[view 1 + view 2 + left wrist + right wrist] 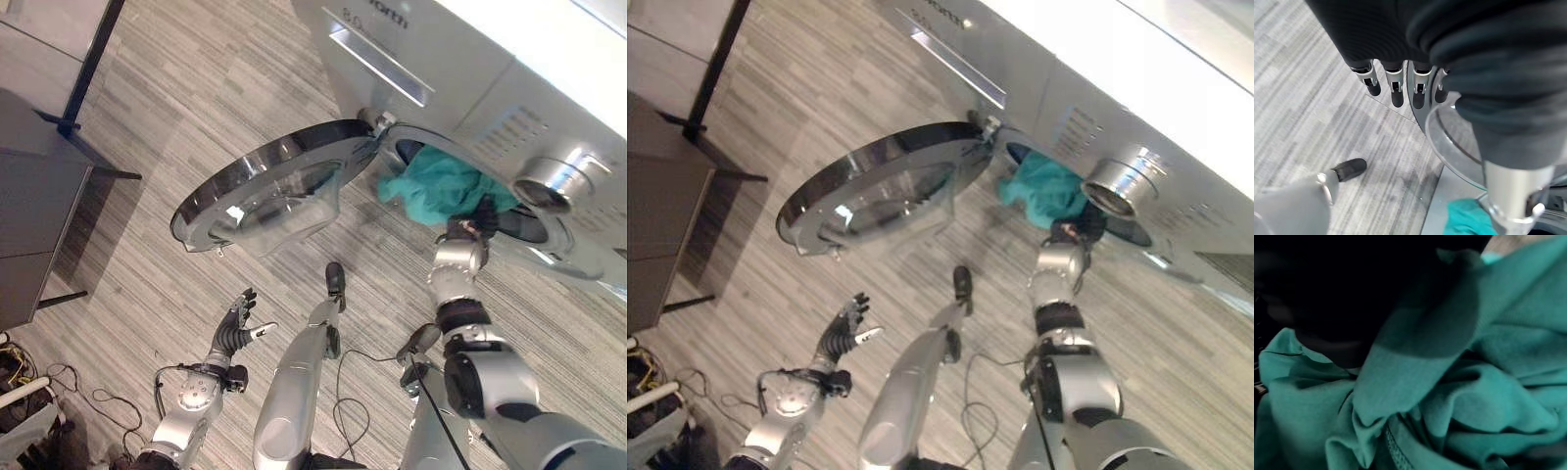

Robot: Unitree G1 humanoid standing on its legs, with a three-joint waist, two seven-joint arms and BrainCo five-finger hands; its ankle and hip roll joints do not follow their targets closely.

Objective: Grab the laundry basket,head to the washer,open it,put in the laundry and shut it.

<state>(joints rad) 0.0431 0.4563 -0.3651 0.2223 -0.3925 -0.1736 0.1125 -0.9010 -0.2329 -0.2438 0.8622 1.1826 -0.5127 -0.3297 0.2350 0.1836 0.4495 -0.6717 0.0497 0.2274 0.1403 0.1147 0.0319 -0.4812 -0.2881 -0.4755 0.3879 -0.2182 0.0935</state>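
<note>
Item one: the floor (196, 88) before you, grey wood-look planks with streaked grain running across the whole scene. Item two: at your far left, a dark table (34, 211) with a flat dark top and thin black legs. Item three: beyond it, a black stand foot (83, 132) splayed on the planks, its post rising away.

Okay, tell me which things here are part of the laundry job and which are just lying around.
Part of the job:
- washer
- washer door, swung open
- teal laundry, bunched at the drum opening
- right hand, against the laundry
- left hand, open and idle, well above the floor

Lying about:
- dark table
</note>
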